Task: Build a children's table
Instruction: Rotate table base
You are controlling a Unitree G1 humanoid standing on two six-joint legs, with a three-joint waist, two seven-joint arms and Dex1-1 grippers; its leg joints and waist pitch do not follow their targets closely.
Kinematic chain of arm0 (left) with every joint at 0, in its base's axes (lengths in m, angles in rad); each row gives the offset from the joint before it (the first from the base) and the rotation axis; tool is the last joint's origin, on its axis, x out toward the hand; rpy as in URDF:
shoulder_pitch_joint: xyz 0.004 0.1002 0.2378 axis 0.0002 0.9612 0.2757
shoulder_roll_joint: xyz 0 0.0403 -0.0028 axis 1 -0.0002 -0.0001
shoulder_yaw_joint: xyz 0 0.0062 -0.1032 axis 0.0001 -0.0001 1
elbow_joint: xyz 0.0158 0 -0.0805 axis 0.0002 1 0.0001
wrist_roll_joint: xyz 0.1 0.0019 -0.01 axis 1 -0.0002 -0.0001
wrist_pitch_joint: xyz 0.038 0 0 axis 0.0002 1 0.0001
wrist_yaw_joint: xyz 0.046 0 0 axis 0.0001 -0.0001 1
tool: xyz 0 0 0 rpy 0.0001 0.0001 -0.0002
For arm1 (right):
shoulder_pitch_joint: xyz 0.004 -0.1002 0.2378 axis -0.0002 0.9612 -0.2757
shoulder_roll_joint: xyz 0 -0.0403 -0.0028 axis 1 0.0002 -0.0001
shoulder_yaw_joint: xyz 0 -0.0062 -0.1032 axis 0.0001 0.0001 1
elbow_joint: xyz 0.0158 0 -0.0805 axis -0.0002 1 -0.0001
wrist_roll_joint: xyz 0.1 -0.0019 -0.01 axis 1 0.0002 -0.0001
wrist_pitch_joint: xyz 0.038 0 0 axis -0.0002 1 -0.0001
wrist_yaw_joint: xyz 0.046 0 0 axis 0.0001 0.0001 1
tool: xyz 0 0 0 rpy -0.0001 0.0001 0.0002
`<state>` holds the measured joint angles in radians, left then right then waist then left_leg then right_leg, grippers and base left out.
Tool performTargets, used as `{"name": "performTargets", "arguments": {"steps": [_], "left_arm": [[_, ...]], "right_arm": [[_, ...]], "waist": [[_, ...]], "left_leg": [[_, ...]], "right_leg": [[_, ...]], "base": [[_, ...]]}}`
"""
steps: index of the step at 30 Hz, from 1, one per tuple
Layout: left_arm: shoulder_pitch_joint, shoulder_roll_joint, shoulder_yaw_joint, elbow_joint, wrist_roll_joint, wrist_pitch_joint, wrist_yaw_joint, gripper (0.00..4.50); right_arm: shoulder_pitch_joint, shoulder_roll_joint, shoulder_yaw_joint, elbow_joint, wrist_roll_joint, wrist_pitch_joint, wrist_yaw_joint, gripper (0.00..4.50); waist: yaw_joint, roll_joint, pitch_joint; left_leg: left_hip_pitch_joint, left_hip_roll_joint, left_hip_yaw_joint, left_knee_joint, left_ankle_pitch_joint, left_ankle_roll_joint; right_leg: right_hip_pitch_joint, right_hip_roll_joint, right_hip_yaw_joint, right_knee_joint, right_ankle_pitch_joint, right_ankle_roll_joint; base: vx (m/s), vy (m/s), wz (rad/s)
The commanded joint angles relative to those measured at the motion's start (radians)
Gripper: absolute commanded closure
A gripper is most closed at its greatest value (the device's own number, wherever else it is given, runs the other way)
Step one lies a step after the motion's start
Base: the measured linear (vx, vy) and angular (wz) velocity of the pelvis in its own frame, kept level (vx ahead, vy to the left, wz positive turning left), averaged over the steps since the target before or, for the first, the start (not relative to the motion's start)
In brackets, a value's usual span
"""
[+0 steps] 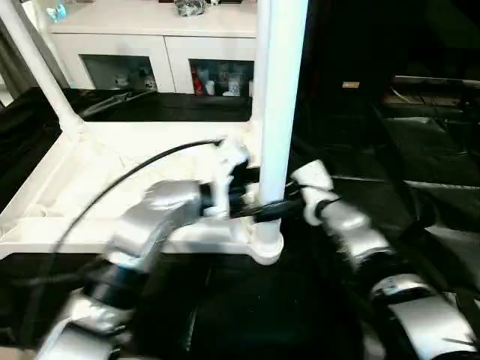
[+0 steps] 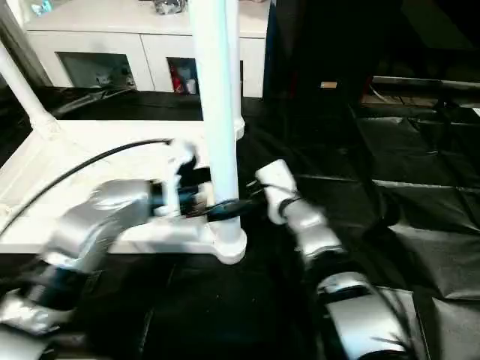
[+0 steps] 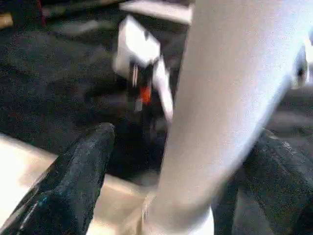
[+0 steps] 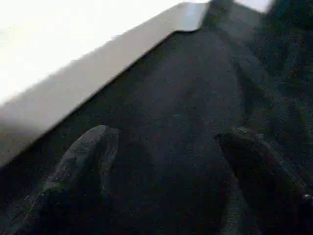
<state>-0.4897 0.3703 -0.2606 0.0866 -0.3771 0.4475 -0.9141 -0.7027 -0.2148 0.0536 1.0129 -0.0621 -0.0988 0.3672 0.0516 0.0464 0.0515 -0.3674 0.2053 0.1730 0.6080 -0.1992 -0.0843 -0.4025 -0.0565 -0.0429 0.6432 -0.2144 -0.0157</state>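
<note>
Two pincers are at work at the near right corner of the upside-down tabletop (image 1: 97,161). Left pincer (image 1: 251,196) comes in from 9 o'clock of the upright leg (image 1: 279,112); in the left wrist view its black fingers (image 3: 73,181) are spread, one on each side of the leg, not visibly clamping it. Right pincer (image 4: 161,161) reaches in from 4 o'clock of that leg, fingers spread with nothing but black cloth (image 4: 186,98) between them, the white tabletop edge just beside. The leg stands upright in the round corner socket (image 1: 266,244) at the tabletop's near right corner. The tabletop lies underside up on the black-covered floor (image 2: 420,195), at 10 o'clock from the silver forearms. A second leg (image 1: 41,67) stands tilted at the far left corner, 11 o'clock. Beyond, at 12 o'clock, a white cabinet (image 1: 157,37) with glass doors.
</note>
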Motion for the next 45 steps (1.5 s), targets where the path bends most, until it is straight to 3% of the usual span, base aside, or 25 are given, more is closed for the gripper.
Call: {"name": "performTargets", "arguments": {"steps": [1, 6, 7, 9, 12, 13, 14, 16, 17, 18, 19, 22, 24, 31, 32, 33, 37, 38, 39, 40, 41, 42, 43, 44, 45], "left_arm": [[0.041, 0.044, 0.005, -0.042, 0.004, -0.001, -0.045, 0.09], [0.131, 0.114, -0.014, -0.173, -0.012, 0.009, -0.084, 0.09], [0.136, 0.119, -0.017, -0.179, -0.008, 0.007, -0.085, 0.09], [0.161, 0.171, -0.06, -0.185, 0.07, -0.03, -0.092, 0.09], [0.158, 0.211, -0.11, -0.127, 0.159, -0.097, -0.112, 0.09], [0.154, 0.213, -0.117, -0.107, 0.171, -0.105, -0.115, 0.36], [0.144, 0.204, -0.118, -0.072, 0.181, -0.114, -0.113, 0.45], [0.113, 0.173, -0.111, 0.006, 0.174, -0.144, -0.127, 0.47], [0.099, 0.164, -0.111, 0.037, 0.174, -0.158, -0.129, 0.56], [0.091, 0.161, -0.112, 0.053, 0.175, -0.165, -0.129, 0.82], [0.076, 0.159, -0.114, 0.075, 0.177, -0.173, -0.135, 0.82], [0.034, 0.151, -0.12, 0.143, 0.185, -0.207, -0.18, 0.88], [0.014, 0.142, -0.117, 0.183, 0.19, -0.219, -0.198, 1.29], [-0.059, 0.158, -0.157, 0.349, 0.231, -0.265, -0.306, 1.72], [-0.069, 0.157, -0.156, 0.374, 0.239, -0.278, -0.311, 1.72], [-0.076, 0.154, -0.155, 0.393, 0.244, -0.289, -0.314, 1.97], [-0.109, 0.153, -0.166, 0.463, 0.272, -0.32, -0.35, 2.12], [-0.112, 0.152, -0.166, 0.468, 0.275, -0.324, -0.348, 2.22], [-0.129, 0.139, -0.164, 0.509, 0.287, -0.351, -0.339, 2.35], [-0.129, 0.139, -0.164, 0.509, 0.287, -0.351, -0.339, 2.47], [-0.136, 0.132, -0.162, 0.526, 0.289, -0.361, -0.338, 2.57], [-0.156, 0.112, -0.158, 0.574, 0.295, -0.389, -0.343, 2.57], [-0.161, 0.108, -0.158, 0.584, 0.298, -0.395, -0.344, 2.68], [-0.174, 0.095, -0.157, 0.613, 0.305, -0.413, -0.346, 2.81], [-0.178, 0.092, -0.157, 0.621, 0.307, -0.416, -0.348, 2.93]], "right_arm": [[0.015, -0.029, -0.014, -0.047, 0.017, -0.011, 0.027, 0.61], [0.068, -0.104, -0.008, -0.129, 0.021, -0.015, 0.119, 0.61], [0.072, -0.11, -0.007, -0.137, 0.021, -0.016, 0.128, 0.61], [0.114, -0.154, 0.015, -0.203, 0.02, -0.018, 0.221, 0.61], [0.167, -0.194, 0.054, -0.292, 0.033, -0.021, 0.351, 0.61], [0.184, -0.205, 0.064, -0.321, 0.041, -0.023, 0.388, 0.61], [0.214, -0.222, 0.079, -0.379, 0.065, -0.016, 0.446, 0.61], [0.272, -0.251, 0.1, -0.509, 0.123, 0.015, 0.555, 0.61], [0.299, -0.265, 0.109, -0.569, 0.148, 0.041, 0.6, 0.61], [0.314, -0.273, 0.114, -0.604, 0.161, 0.058, 0.626, 0.61], [0.334, -0.288, 0.126, -0.648, 0.176, 0.076, 0.657, 0.61], [0.386, -0.328, 0.15, -0.771, 0.223, 0.141, 0.738, 0.61], [0.406, -0.341, 0.155, -0.815, 0.23, 0.165, 0.755, 0.61], [0.449, -0.378, 0.163, -0.916, 0.238, 0.238, 0.776, 0.61], [0.453, -0.384, 0.161, -0.925, 0.24, 0.246, 0.777, 0.61], [0.455, -0.388, 0.158, -0.932, 0.242, 0.252, 0.778, 0.61], [0.467, -0.406, 0.142, -0.957, 0.243, 0.273, 0.775, 0.61], [0.469, -0.407, 0.141, -0.959, 0.243, 0.274, 0.774, 0.61], [0.481, -0.412, 0.136, -0.977, 0.243, 0.284, 0.77, 0.61], [0.481, -0.412, 0.136, -0.977, 0.243, 0.284, 0.77, 0.61], [0.486, -0.414, 0.134, -0.986, 0.243, 0.289, 0.767, 0.61], [0.501, -0.421, 0.13, -1.008, 0.25, 0.304, 0.76, 0.61], [0.504, -0.422, 0.129, -1.012, 0.25, 0.306, 0.758, 0.61], [0.516, -0.425, 0.127, -1.025, 0.252, 0.312, 0.753, 0.61], [0.518, -0.426, 0.127, -1.028, 0.251, 0.313, 0.752, 0.61]], "waist": [[0.007, -0.011, -0.066], [0.018, -0.014, -0.067], [0.019, -0.021, -0.065], [0.021, -0.021, -0.064], [0.028, -0.023, -0.06], [0.029, -0.024, -0.059], [0.031, -0.02, -0.058], [0.035, -0.022, -0.058], [0.038, -0.016, -0.059], [0.04, -0.017, -0.063], [0.04, -0.012, -0.063], [0.04, -0.013, -0.063], [0.038, -0.015, -0.063], [0.04, -0.012, -0.063], [0.04, -0.006, -0.064], [0.039, -0.008, -0.063], [0.041, -0.001, -0.066], [0.04, -0.003, -0.065], [0.04, 0.01, -0.066], [0.04, 0.001, -0.066], [0.04, 0.0, -0.065], [0.042, 0.01, -0.066], [0.042, 0.007, -0.065], [0.043, 0.018, -0.065], [0.042, 0.013, -0.065]], "left_leg": [[0.001, 0.012, 0.0, -0.063, -0.122, 0.033], [0.006, 0.015, 0.003, -0.061, -0.098, 0.045], [-0.001, 0.014, 0.002, -0.062, -0.099, 0.049], [0.002, 0.014, 0.004, -0.062, -0.105, 0.053], [0.0, 0.014, 0.003, -0.062, -0.128, 0.058], [0.001, 0.013, 0.003, -0.064, -0.132, 0.058], [0.003, 0.013, 0.003, -0.064, -0.137, 0.054], [0.002, 0.015, 0.002, -0.065, -0.15, 0.055], [0.005, 0.013, 0.003, -0.064, -0.154, 0.058], [0.005, 0.017, -0.001, -0.064, -0.143, 0.058], [0.002, 0.016, -0.003, -0.065, -0.133, 0.06], [0.002, 0.016, -0.003, -0.065, -0.143, 0.061], [0.0, 0.015, -0.004, -0.065, -0.142, 0.059], [0.003, 0.014, -0.005, -0.065, -0.139, 0.049], [0.003, 0.017, -0.007, -0.066, -0.14, 0.045], [0.005, 0.015, -0.005, -0.065, -0.145, 0.047], [0.005, 0.017, -0.007, -0.064, -0.143, 0.041], [0.004, 0.016, -0.007, -0.065, -0.144, 0.042], [0.006, 0.017, -0.008, -0.064, -0.151, 0.039], [0.006, 0.016, -0.007, -0.064, -0.157, 0.038], [0.003, 0.014, -0.007, -0.063, -0.151, 0.041], [0.004, 0.015, -0.008, -0.063, -0.153, 0.038], [0.006, 0.014, -0.006, -0.061, -0.159, 0.04], [0.005, 0.015, -0.008, -0.062, -0.163, 0.038], [0.004, 0.014, -0.007, -0.062, -0.163, 0.039]], "right_leg": [[0.061, -0.063, 0.039, -0.075, -0.066, -0.24], [0.055, -0.06, 0.039, -0.07, -0.024, -0.247], [0.061, -0.061, 0.039, -0.069, -0.023, -0.244], [0.056, -0.059, 0.039, -0.073, -0.046, -0.238], [0.056, -0.06, 0.042, -0.081, -0.119, -0.187], [0.055, -0.059, 0.042, -0.084, -0.129, -0.182], [0.054, -0.059, 0.042, -0.086, -0.139, -0.182], [0.055, -0.06, 0.042, -0.088, -0.146, -0.179], [0.055, -0.057, 0.043, -0.091, -0.143, -0.171], [0.056, -0.06, 0.043, -0.084, -0.12, -0.178], [0.055, -0.061, 0.042, -0.081, -0.096, -0.188], [0.056, -0.061, 0.041, -0.084, -0.097, -0.194], [0.059, -0.063, 0.042, -0.084, -0.103, -0.195], [0.058, -0.063, 0.042, -0.088, -0.113, -0.193], [0.057, -0.065, 0.042, -0.086, -0.107, -0.195], [0.055, -0.063, 0.042, -0.091, -0.111, -0.195], [0.058, -0.066, 0.041, -0.084, -0.065, -0.215], [0.059, -0.065, 0.041, -0.086, -0.063, -0.216], [0.058, -0.065, 0.04, -0.086, -0.057, -0.221], [0.062, -0.064, 0.041, -0.086, -0.053, -0.223], [0.064, -0.065, 0.041, -0.086, -0.057, -0.221], [0.063, -0.068, 0.041, -0.085, -0.061, -0.223], [0.062, -0.065, 0.041, -0.092, -0.076, -0.219], [0.063, -0.066, 0.041, -0.092, -0.076, -0.22], [0.064, -0.066, 0.041, -0.093, -0.076, -0.218]], "base": [[0.0, 0.0, 0.0], [0.0, 0.0, 0.0], [0.0, 0.0, 0.0], [0.0, 0.0, 0.0], [0.0, 0.0, 0.0], [0.0, 0.0, 0.0], [0.0, 0.0, 0.0], [0.0, 0.0, 0.0], [0.0, 0.0, 0.0], [0.0, 0.0, 0.0], [0.0, 0.0, 0.0], [0.0, 0.0, 0.0], [0.0, 0.0, 0.0], [0.0, 0.0, 0.0], [0.0, 0.0, 0.0], [0.0, 0.0, 0.0], [0.0, 0.0, 0.0], [0.0, 0.0, 0.0], [0.0, 0.0, 0.0], [0.0, 0.0, 0.0], [0.0, 0.0, 0.0], [0.0, 0.0, 0.0], [0.0, 0.0, 0.0], [0.0, 0.0, 0.0], [0.0, 0.0, 0.0]]}}
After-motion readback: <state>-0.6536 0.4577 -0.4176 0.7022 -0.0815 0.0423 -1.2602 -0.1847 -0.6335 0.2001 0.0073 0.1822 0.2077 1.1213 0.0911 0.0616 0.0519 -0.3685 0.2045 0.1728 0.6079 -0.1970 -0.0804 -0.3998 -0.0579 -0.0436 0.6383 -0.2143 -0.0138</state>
